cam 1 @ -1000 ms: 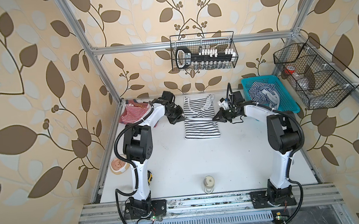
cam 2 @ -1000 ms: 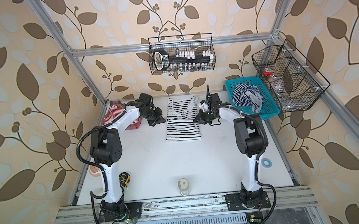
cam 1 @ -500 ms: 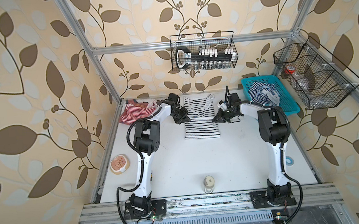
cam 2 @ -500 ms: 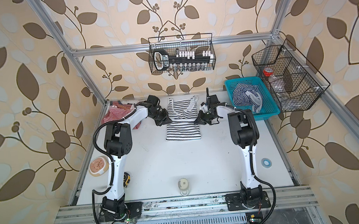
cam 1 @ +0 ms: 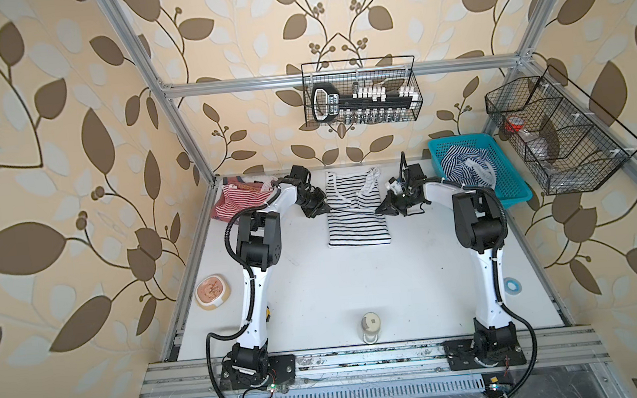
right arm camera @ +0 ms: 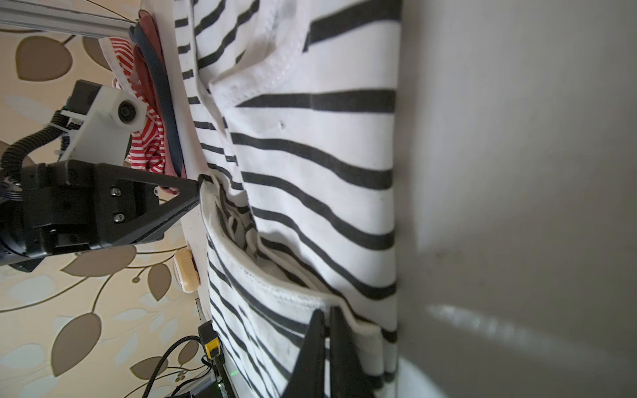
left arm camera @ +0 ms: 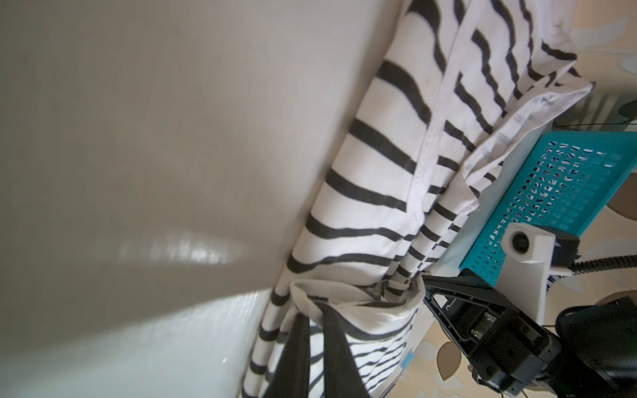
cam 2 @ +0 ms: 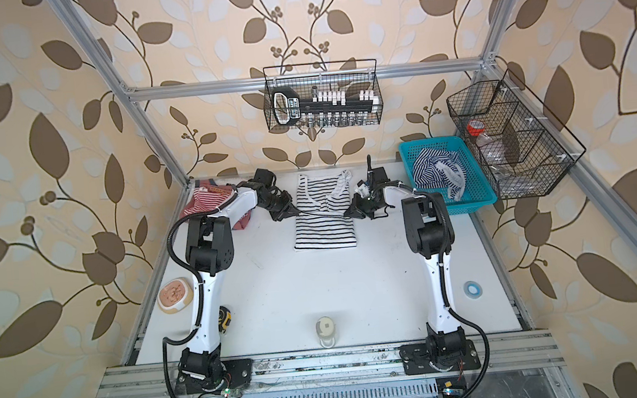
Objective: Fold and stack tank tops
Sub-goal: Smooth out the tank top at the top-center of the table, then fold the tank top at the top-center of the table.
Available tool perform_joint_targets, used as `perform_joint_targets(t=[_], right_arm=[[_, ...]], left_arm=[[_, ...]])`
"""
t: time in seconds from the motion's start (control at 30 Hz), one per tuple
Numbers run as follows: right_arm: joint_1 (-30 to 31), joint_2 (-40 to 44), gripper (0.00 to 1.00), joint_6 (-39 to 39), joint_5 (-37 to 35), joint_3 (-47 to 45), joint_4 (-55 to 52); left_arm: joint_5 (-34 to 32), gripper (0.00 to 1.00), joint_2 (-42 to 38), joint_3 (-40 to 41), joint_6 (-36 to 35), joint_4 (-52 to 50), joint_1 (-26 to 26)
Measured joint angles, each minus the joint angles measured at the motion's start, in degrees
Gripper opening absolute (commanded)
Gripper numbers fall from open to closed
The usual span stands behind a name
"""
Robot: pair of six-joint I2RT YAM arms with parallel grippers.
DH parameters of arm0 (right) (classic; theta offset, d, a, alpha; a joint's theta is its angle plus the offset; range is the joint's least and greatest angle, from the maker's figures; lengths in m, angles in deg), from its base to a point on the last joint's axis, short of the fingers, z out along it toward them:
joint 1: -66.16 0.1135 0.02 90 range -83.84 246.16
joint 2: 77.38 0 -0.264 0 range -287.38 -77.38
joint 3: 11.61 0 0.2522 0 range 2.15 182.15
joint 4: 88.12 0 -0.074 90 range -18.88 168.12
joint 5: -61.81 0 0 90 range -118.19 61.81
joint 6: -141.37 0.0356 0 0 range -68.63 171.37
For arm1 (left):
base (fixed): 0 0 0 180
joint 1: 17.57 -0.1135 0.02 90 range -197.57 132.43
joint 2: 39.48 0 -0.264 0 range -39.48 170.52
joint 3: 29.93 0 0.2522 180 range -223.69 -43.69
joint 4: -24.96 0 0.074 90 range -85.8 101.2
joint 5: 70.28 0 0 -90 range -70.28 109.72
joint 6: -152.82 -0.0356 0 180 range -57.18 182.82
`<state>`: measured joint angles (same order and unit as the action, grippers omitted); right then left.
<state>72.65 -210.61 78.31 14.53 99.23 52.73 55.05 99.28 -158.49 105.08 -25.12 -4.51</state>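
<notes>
On opposite edges of the black-striped tank top (cam 1: 357,226) (1 each), left gripper (cam 1: 324,209) and right gripper (cam 1: 380,210) clamped tight.

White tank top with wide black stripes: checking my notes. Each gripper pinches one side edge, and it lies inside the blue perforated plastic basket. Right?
No: the white tank top with wide black stripes lies on the white table, not in the blue perforated plastic basket, as both top views show. The left gripper and right gripper each pinch a side edge.
</notes>
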Motion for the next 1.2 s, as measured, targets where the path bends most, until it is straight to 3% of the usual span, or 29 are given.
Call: perform_joint_targets(t=[0.17, 0.33, 0.47, 0.6, 0.8, 1.2], right_arm=[[-0.28, 4.7, 0.27, 0.2, -0.17, -3.54, 0.96], [-0.39, 16.44, 0.33, -0.81, -0.81, -10.71, 1.84], [-0.39, 24.87, 0.35, -2.47, -1.42, -16.87, 2.1], [-0.39, 27.71, 0.36, -3.76, -2.1, -23.85, 2.38], [-0.11, 27.82, 0.38, -4.04, -3.21, -33.9, 2.64], [1.03, 27.19, 0.4, -2.1, -3.56, -36.26, 9.14]], left_arm=[[0.15, 0.2, -1.86, 0.26, -1.14, -1.14, 0.02], [-1.49, 0.31, -10.86, 3.56, -5.07, -4.66, 0.02], [-4.17, 0.41, -20.65, 8.81, -9.03, -7.5, 0.02], [-6.25, 0.45, -26.62, 17.51, -11.1, -8.31, 0.04], [-7.89, 0.46, -25.9, 29.2, -11.26, -8.13, 0.85], [-7.21, 0.46, -23.56, 30.82, -10.23, -2.03, 3.87]])
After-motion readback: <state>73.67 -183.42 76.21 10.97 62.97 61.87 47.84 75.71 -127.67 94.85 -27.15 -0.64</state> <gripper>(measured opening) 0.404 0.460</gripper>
